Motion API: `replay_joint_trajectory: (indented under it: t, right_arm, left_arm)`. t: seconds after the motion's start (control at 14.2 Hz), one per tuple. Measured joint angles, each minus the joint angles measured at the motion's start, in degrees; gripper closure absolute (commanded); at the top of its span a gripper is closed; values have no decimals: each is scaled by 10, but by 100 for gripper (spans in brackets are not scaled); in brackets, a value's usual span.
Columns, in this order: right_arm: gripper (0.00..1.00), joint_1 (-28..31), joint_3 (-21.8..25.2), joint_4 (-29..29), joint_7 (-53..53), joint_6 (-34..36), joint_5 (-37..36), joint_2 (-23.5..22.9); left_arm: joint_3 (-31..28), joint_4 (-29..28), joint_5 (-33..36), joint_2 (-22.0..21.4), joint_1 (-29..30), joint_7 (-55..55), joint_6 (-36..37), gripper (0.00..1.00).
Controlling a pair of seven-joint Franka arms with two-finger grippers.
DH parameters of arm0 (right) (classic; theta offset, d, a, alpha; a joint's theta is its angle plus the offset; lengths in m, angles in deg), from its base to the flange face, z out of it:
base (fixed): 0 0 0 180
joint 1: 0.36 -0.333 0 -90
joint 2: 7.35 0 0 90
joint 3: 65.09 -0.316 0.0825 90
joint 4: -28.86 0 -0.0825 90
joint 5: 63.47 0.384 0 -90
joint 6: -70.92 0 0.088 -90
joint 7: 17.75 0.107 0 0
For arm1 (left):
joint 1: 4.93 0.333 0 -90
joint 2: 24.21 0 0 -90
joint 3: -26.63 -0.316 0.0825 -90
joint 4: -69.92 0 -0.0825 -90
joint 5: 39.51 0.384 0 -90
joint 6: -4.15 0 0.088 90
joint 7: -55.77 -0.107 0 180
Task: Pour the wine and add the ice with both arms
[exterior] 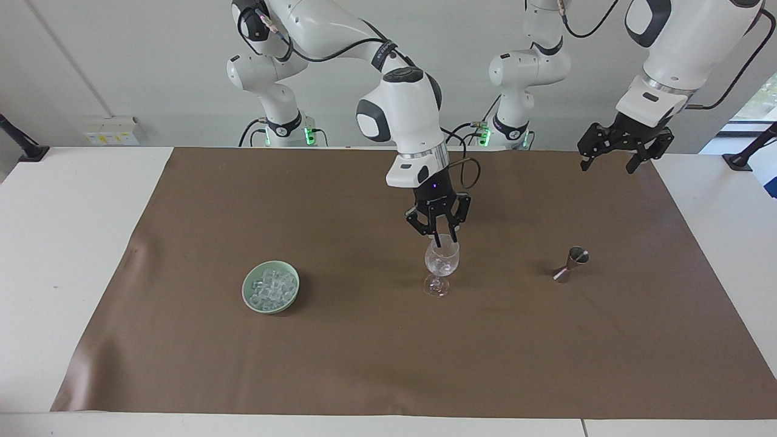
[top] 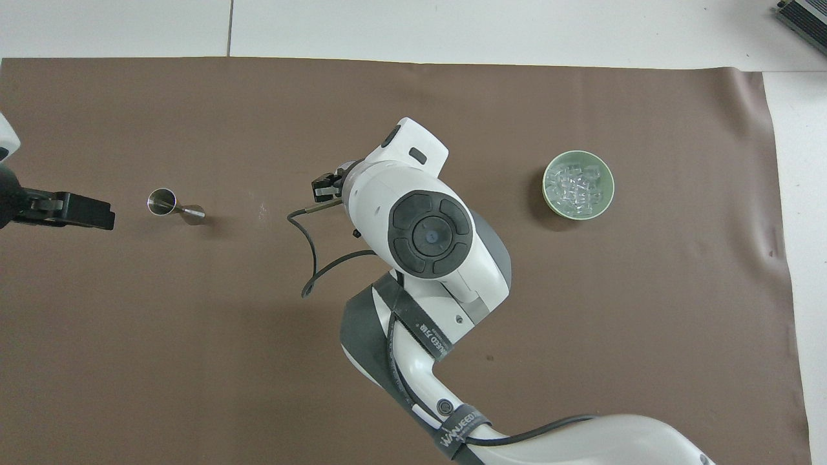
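Observation:
My right gripper (exterior: 444,241) hangs just over the rim of the clear stemmed glass (exterior: 441,265) in the middle of the mat. It is open a little, with nothing between the fingers. In the overhead view the right arm's wrist hides the glass and most of that gripper. The ice (exterior: 271,286) (top: 577,185) fills a pale green bowl (exterior: 247,290) (top: 547,194) toward the right arm's end. My left gripper (exterior: 607,162) (top: 90,212) is open and raised over the mat's edge at the left arm's end. No wine shows in either view.
A small metal jigger (exterior: 571,263) (top: 173,205) stands on the brown mat (exterior: 340,364) between the glass and the left arm's end. The right arm's elbow and a loose black cable (top: 311,258) hang over the mat's middle.

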Motion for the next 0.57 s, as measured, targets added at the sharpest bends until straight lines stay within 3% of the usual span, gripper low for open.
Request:
replay_joint_trajectory:
  t: [0.28,0.57]
  right_arm:
    - [60,0,1,-26,-5,14,-23,3]
    - [40,34,6,-40,-87,102,-34,41]
  left_arm:
    - [-2,2,0,-13,0,0,0,0]
    - [-6,2,0,-20,0,0,1,0]
